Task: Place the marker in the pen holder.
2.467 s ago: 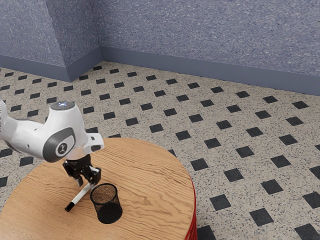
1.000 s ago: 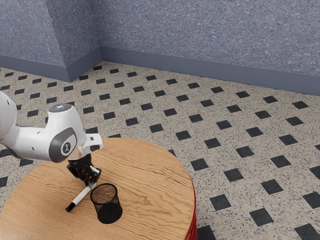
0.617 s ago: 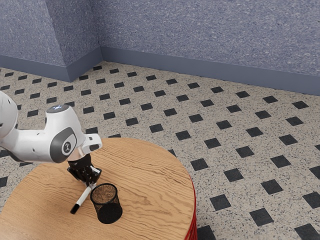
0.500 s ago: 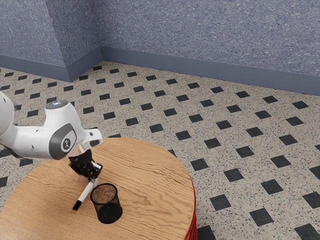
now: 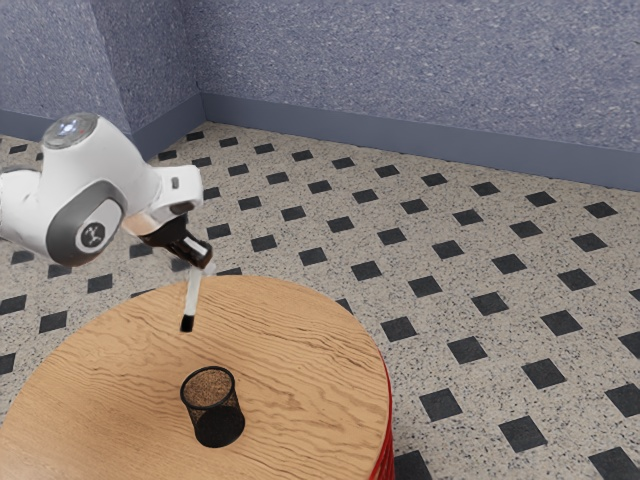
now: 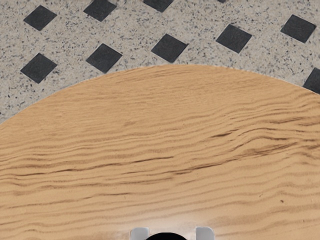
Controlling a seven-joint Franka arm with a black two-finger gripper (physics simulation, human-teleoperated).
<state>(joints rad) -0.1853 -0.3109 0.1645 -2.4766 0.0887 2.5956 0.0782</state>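
Marker (image 5: pixel 192 292) is pinched in jaws of gripper (image 5: pixel 200 266); mesh pen holder (image 5: pixel 217 418) may be tipped if struck during tilted lowering.

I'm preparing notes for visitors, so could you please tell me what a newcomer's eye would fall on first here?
Probably the big white robot arm at the exterior view's left, its fingers closed on a white marker hanging black end down. Next comes the black mesh pen holder, upright on the round wooden table.
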